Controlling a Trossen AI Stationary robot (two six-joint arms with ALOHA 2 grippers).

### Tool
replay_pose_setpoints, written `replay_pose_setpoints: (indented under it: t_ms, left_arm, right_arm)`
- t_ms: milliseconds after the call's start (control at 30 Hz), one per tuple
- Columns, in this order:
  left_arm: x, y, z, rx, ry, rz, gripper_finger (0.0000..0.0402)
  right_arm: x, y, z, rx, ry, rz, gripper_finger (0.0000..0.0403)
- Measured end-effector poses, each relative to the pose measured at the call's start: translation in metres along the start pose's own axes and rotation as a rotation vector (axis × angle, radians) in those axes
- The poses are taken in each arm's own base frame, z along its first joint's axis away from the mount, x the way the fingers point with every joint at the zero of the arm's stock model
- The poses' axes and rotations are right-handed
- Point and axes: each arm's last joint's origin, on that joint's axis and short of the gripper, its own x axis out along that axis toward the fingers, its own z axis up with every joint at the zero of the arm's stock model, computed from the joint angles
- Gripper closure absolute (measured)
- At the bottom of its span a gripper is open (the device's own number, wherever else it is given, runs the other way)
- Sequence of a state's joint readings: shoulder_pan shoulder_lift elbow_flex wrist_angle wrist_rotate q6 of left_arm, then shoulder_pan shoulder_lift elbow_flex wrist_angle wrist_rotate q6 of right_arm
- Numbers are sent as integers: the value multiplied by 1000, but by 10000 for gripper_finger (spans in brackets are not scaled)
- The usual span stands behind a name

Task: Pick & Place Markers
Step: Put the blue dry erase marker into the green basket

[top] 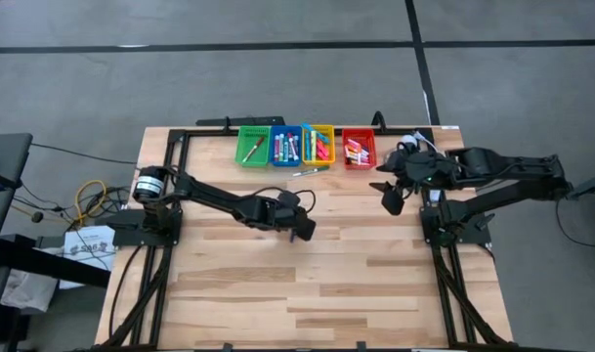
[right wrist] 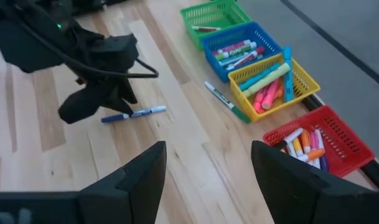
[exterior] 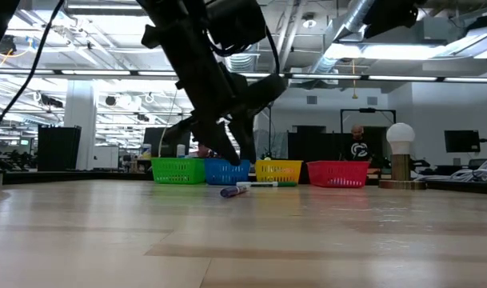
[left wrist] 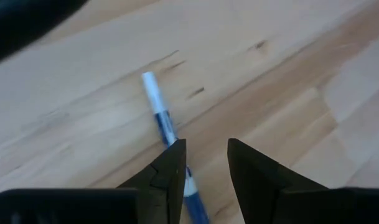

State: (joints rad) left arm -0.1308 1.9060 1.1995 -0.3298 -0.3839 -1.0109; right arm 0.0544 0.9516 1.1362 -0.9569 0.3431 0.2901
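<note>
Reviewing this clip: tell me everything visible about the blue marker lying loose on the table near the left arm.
The blue marker is a slim pen, apparently plastic, with a dark blue body, a white section and a pale end. It lies flat on the bare wooden table, apart from the bins. The left end effector hovers right over it, fingers partly open, one finger overlapping the barrel in the wrist view. Whether they touch cannot be told.

Four small bins stand in a row: one green bin [right wrist: 215, 14], one blue bin [right wrist: 239, 46], one yellow bin [right wrist: 273, 81] and one red bin [right wrist: 323, 140]. Two markers lie loose on the tabletop [right wrist: 177, 155]: one blue marker [right wrist: 132, 114] and one green-capped marker [right wrist: 225, 101]. The markers inside the bins overlap too much to count exactly.
</note>
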Motion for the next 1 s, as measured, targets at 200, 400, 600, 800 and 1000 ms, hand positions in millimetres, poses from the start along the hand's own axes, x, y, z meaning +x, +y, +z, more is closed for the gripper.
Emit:
replay_pose_setpoints:
  t_ms: [200, 400, 600, 800, 1000]
  left_arm:
    - [1, 5, 2, -13, 5, 34, 284]
    - [4, 8, 7, -26, -3, 44, 284]
    - [7, 9, 7, -30, -3, 51, 284]
    - [26, 11, -3, -19, 47, 65, 284]
    - [45, 13, -14, -11, 84, 82, 284]
  right_arm:
    - [4, 3, 0, -3, 16, 0, 177]
    - [10, 5, 1, -14, 34, -5, 177]
    - [13, 7, 2, -27, 45, -9, 177]
    - [14, 7, 2, -28, 39, -7, 177]
    - [13, 7, 2, -29, 38, -7, 177]
